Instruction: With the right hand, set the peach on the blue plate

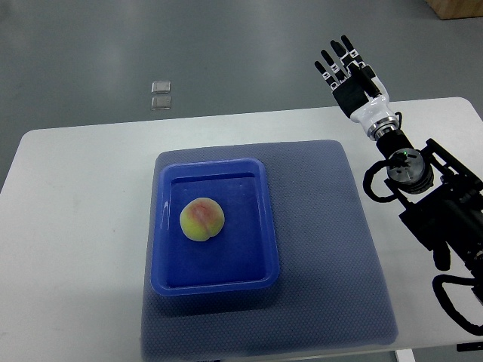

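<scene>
1. The peach (201, 219) lay inside the blue plate (260, 264), a little left of the plate's middle and touching its floor. Its skin was yellow-green with a pink-red blush on the upper side.
2. The blue plate was a rectangular tray with a raised rim, and it held only the peach.
3. The plate rested on a grey-blue mat (332, 249), on the left half of it, so more bare mat showed to the right of the plate than to the left.
4. The mat lay on a white table (83, 226) with rounded corners.
5. The right hand (349, 77) was well apart from the plate, beyond the far right corner of the mat and past the far edge of the table, over the grey floor (226, 53).
6. The fingers (337, 62) of this hand were stretched out and slightly spread, pointing away from the plate, and they held nothing.
7. The black forearm of the right arm (430, 196) came in from the right edge, to the right of the mat.
8. Two small clear squares (161, 95) lay on the floor beyond the table, far behind the plate.
</scene>
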You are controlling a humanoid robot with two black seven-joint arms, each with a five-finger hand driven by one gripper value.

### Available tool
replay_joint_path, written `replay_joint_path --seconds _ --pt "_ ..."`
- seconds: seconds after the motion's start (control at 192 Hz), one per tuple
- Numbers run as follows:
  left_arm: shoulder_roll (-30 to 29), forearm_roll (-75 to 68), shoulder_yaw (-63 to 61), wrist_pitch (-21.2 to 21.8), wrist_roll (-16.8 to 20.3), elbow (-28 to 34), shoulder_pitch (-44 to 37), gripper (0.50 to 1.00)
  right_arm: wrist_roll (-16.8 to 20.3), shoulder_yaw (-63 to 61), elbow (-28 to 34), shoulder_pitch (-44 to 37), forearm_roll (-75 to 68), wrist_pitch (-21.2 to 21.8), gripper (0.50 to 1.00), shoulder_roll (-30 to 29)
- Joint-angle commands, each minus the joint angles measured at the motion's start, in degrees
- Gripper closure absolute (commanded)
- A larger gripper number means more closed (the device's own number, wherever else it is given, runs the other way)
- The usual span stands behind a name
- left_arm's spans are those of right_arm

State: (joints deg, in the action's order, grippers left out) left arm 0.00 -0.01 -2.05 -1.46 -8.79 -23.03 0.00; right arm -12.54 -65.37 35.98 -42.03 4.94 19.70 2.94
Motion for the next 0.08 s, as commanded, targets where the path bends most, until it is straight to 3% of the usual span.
replay_joint_path --seconds 0.0,0.073 --pt "0.0 0.0 0.0 0.0 0.0 0.0 0.0 0.500 -0.5 -0.3 0.0 0.7 -0.3 0.1 0.568 -0.7" --pt "0.0 0.0 0.0 0.0 0.0 0.0 0.0 0.500 -0.5 -0.2 0.1 0.6 -0.3 0.2 0.568 -0.8"
